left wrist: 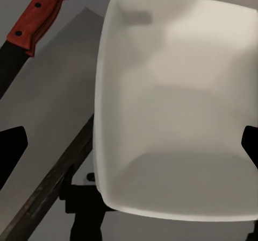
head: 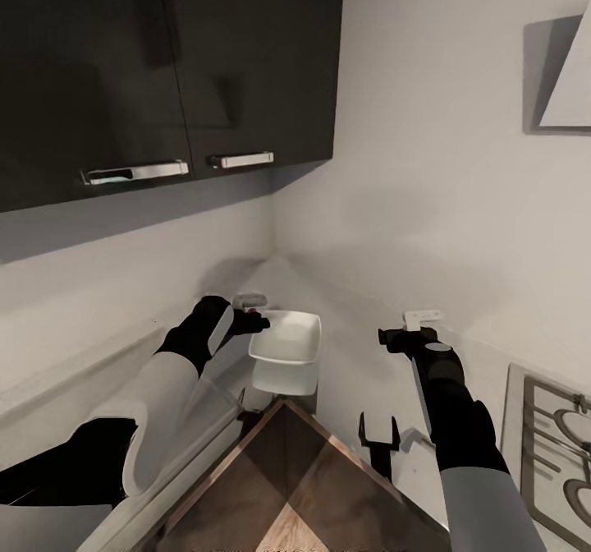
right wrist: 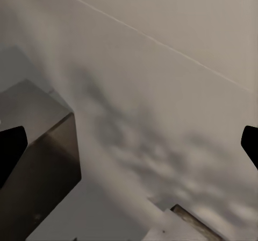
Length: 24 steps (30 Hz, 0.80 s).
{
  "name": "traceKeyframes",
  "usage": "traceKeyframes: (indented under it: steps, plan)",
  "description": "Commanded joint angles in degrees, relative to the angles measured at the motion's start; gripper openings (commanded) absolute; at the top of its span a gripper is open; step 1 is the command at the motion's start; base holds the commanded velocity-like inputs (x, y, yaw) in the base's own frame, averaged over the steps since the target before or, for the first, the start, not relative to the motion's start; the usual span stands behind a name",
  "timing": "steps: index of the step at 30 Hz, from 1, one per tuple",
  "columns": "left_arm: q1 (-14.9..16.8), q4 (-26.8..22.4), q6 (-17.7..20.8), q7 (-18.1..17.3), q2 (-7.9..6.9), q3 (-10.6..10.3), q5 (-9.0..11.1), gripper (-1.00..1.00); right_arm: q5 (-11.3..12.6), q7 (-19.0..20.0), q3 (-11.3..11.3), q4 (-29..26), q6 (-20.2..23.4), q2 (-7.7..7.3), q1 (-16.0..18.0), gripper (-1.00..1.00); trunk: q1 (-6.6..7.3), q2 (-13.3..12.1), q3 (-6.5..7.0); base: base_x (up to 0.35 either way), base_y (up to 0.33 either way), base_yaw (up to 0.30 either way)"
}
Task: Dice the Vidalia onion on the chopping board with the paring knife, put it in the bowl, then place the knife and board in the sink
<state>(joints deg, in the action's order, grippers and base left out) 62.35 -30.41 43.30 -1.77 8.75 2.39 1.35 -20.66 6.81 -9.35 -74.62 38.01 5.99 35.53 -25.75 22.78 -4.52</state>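
The white bowl [head: 287,340] stands on the glossy countertop [head: 345,330] in the wall corner. My left gripper [head: 250,322] hovers at its left rim. In the left wrist view the left gripper [left wrist: 129,147] is open, its fingertips [left wrist: 12,149] spread wider than the bowl [left wrist: 172,106] below them. The paring knife [left wrist: 33,19], red-handled with a dark blade, lies beside the bowl. The chopping board [head: 287,470] lies just in front of the bowl, its dark edge [left wrist: 51,190] showing. My right gripper [head: 396,338] hangs open over bare countertop, right of the bowl. The Vidalia onion is out of view, and the sink is partly in view at the left.
Black upper cabinets [head: 164,67] with chrome handles hang over the left wall. A hob [head: 554,445] sits in the countertop at the right edge, under an extractor hood [head: 566,75]. The right wrist view faces pale countertop [right wrist: 161,90] between the open right gripper [right wrist: 129,144].
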Motion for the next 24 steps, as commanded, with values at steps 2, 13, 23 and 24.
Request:
traceKeyframes:
  steps: [2,13,23,24]
  plan:
    - [0.05,-0.07,0.3,-0.07,0.04,0.25,0.09,1.0,-0.61,0.57,-0.14,-0.08,0.22,0.05,0.06,1.0,-0.04,0.14,-0.31,0.0,0.0,0.0]
    - [0.05,-0.08,0.29,-0.07,0.04,0.25,0.08,1.0,-0.61,0.57,-0.14,-1.26,0.22,0.04,0.06,1.0,-0.04,0.14,-1.24,0.0,0.0,0.0]
    - [0.05,-0.08,0.29,-0.07,0.05,0.25,0.06,1.0,-0.52,0.58,4.77,-5.91,0.22,0.05,0.06,1.0,-0.04,0.14,-2.02,0.0,0.0,0.0]
    - [0.05,-0.08,0.29,-0.07,0.05,0.25,0.06,1.0,-0.5,0.58,5.1,-6.34,0.22,0.05,0.06,1.0,-0.04,0.14,-2.09,0.0,0.0,0.0]
